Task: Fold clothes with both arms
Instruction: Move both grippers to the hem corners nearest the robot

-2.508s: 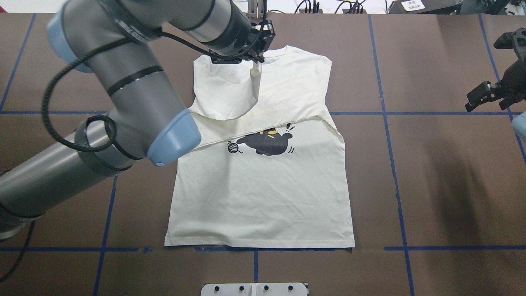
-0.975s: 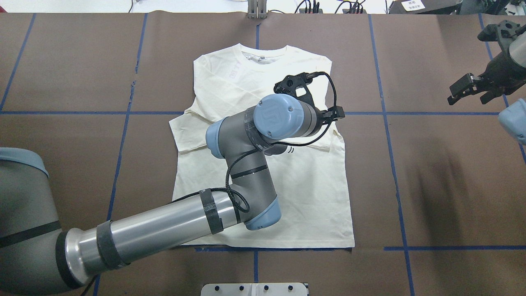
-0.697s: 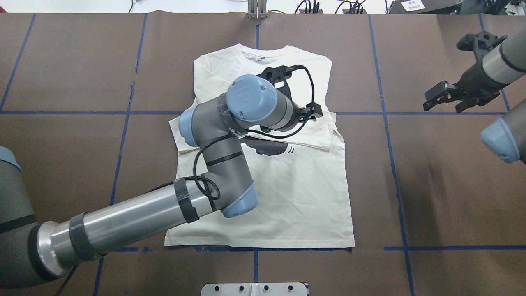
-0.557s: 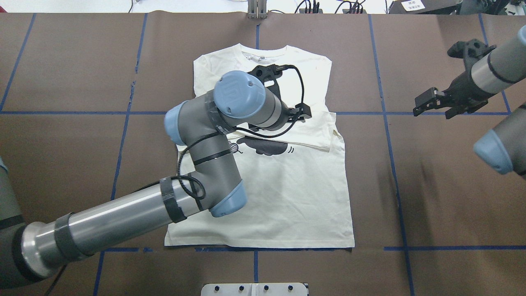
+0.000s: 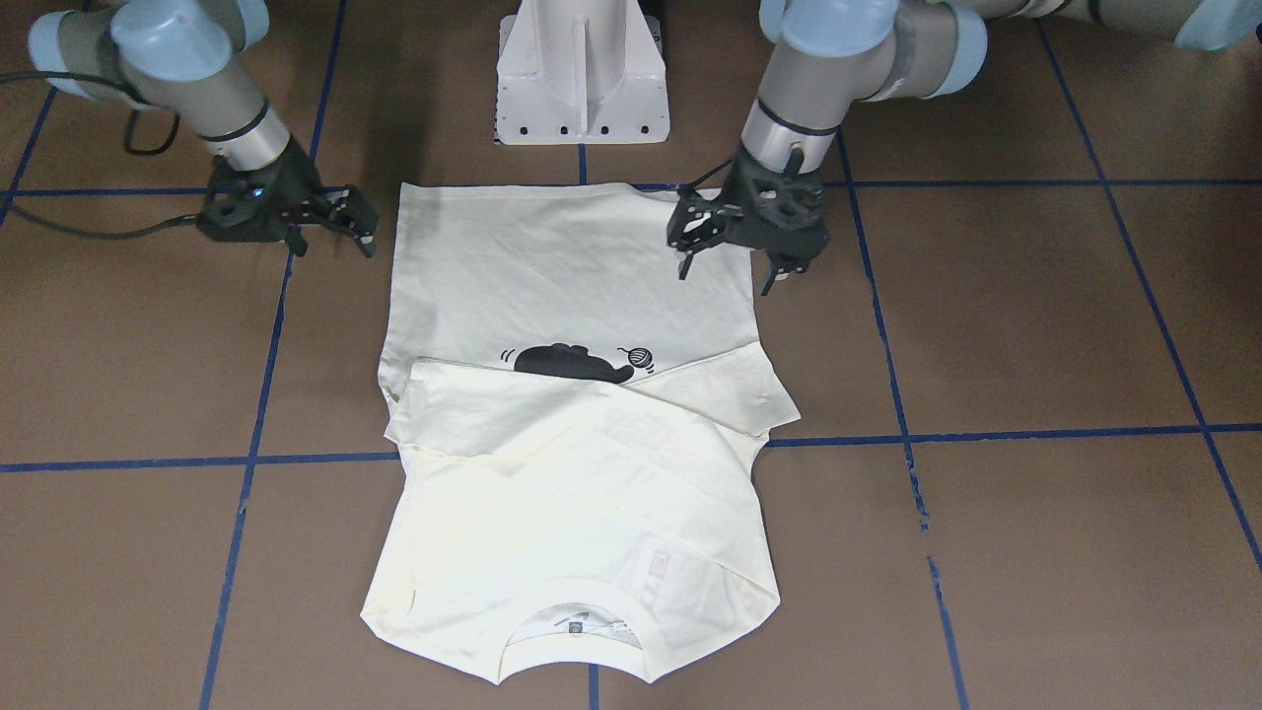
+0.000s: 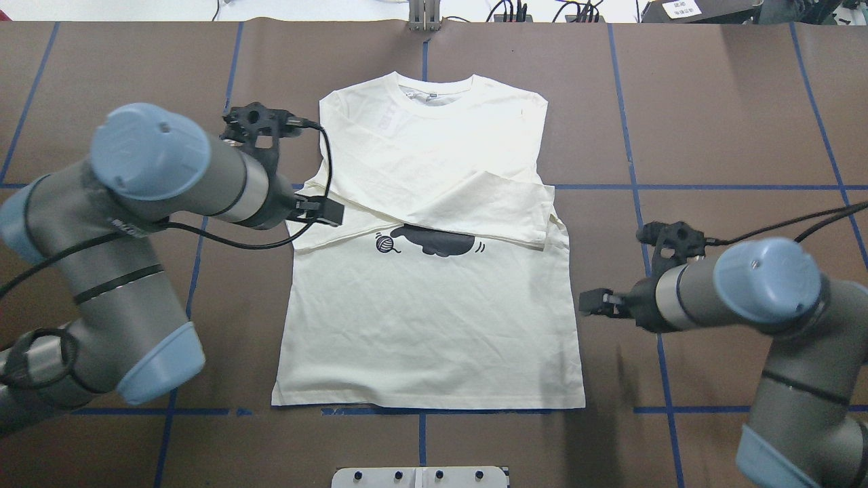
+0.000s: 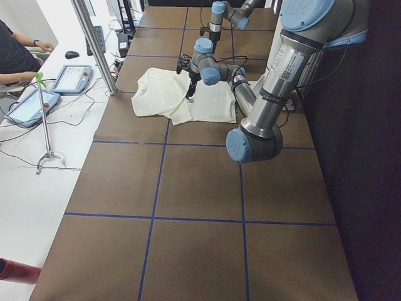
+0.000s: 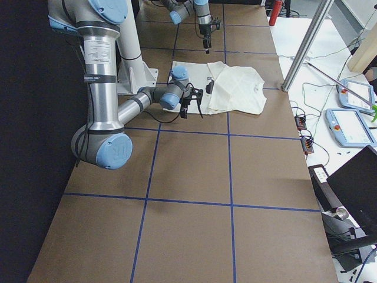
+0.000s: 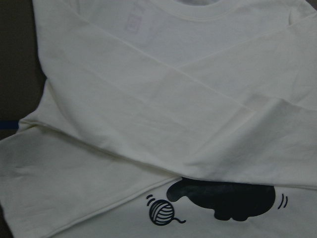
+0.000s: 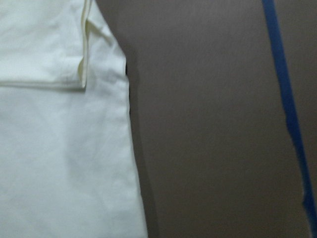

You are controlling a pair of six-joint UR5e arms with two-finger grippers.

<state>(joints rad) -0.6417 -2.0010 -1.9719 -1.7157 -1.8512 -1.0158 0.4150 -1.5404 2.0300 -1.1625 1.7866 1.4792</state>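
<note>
1. Reading nothing legible on the cream-white long-sleeved cloth T-shirt [image 6: 434, 325]: finds only a small neck label [image 6: 427, 95], too small to read, and a faint pinkish mark [image 5: 659, 575] showing through the cloth beside the collar, its letters not to be made out.
2. Cannot read the white paper label [image 6: 680, 8] past the table's far edge either.
3. Shows the lower part of a black cat print [image 6: 437, 242] with a small black ball of yarn [image 6: 386, 244] beside it, the upper part covered by the folded sleeves.
4. Lies flat on the brown paper-covered table [image 6: 712, 102], collar at the far side, hem toward the white pedestal base [image 5: 582, 69], both sleeves crossed over the chest.
5. Holds the left black claw gripper [image 5: 725, 268] pointing down, raised above the shirt's left side edge, jaws spread wide and gripping nothing.
6. Bends the grey metal left arm [image 6: 122, 285], capped in light blue at the joints, sharply at the elbow, wrist turned in toward the shirt.
7. Holds the right black claw gripper [image 5: 330, 237] over bare table just beside the shirt's right side edge, apart from the cloth, jaws likewise apart and empty.
8. Bends the grey metal right arm [image 6: 800, 366] in from the other side.
9. Has the straight hem along a blue tape line [image 6: 746, 409] and both side edges exposed, a sleeve fold jutting slightly past the left one.
10. Offers wide brown surface on either side of the shirt, crossed only by the tape grid.
</note>
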